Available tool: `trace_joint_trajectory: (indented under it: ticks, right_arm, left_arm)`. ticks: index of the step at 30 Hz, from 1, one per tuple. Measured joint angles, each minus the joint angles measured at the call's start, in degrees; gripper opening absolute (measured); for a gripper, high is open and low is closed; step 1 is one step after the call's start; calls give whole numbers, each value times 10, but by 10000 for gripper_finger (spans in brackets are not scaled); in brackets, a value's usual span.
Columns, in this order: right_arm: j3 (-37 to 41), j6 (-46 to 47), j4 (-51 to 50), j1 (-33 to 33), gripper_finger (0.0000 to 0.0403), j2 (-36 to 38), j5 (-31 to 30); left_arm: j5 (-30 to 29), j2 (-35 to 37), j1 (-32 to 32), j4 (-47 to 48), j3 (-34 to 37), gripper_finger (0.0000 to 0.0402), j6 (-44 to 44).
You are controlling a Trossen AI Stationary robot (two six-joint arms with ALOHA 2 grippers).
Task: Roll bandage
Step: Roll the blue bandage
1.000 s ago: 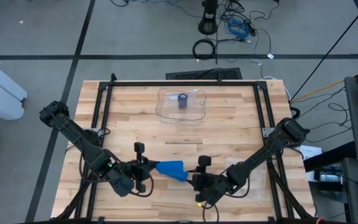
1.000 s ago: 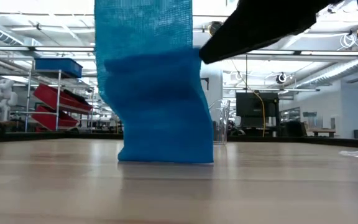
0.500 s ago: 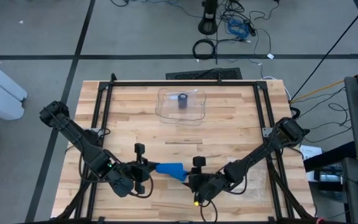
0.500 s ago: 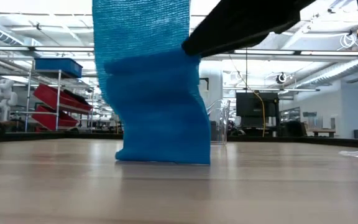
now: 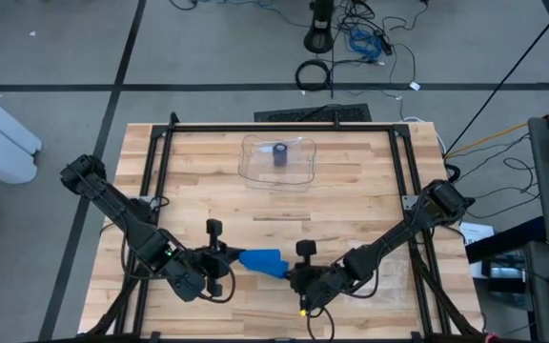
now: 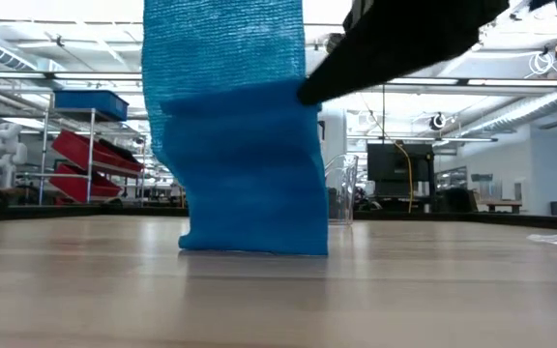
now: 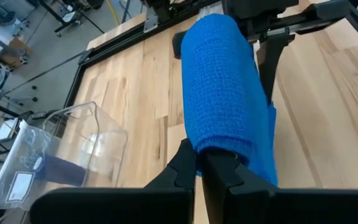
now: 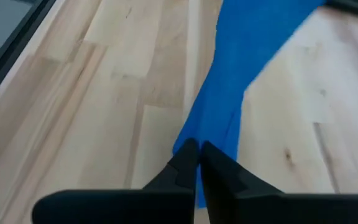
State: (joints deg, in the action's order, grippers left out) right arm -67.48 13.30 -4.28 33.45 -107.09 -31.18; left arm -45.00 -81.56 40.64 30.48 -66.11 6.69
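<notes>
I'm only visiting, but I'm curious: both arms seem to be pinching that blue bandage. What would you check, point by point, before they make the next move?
1. Left gripper shut on the blue bandage: ok.
2. Right gripper shut on the bandage's loose end: ok, jaws closed on it.
3. Bandage strip between the grippers free of twists: cannot tell.
4. Wooden table bare around the bandage: ok.
5. Clear container well away at the far side: ok.
</notes>
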Motion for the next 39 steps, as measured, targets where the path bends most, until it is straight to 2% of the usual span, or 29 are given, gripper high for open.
trace_joint_trajectory:
  ticks: [3,8,18,23,29,36,39]
  right_arm:
    - [0,0,-14,0,3,0,22]
    - [0,16,-37,0,3,0,43]
    - [-1,35,-45,-5,0,-23,43]
    - [-1,40,-44,-20,0,-65,49]
    - [-1,52,-37,-32,0,-93,84]
    - [-1,91,-43,-9,0,-77,92]
    - [0,94,-51,-5,0,-84,89]
  left_arm:
    - [-15,0,0,-1,0,11,-2]
    - [-86,0,13,-49,0,11,-37]
    - [-98,0,74,-240,0,11,-193]
    - [-98,0,109,-279,-1,11,-233]
    - [-106,0,124,-289,-1,11,-251]
    - [-177,0,128,-300,-1,10,-256]
    - [-221,0,135,-344,-1,6,-324]
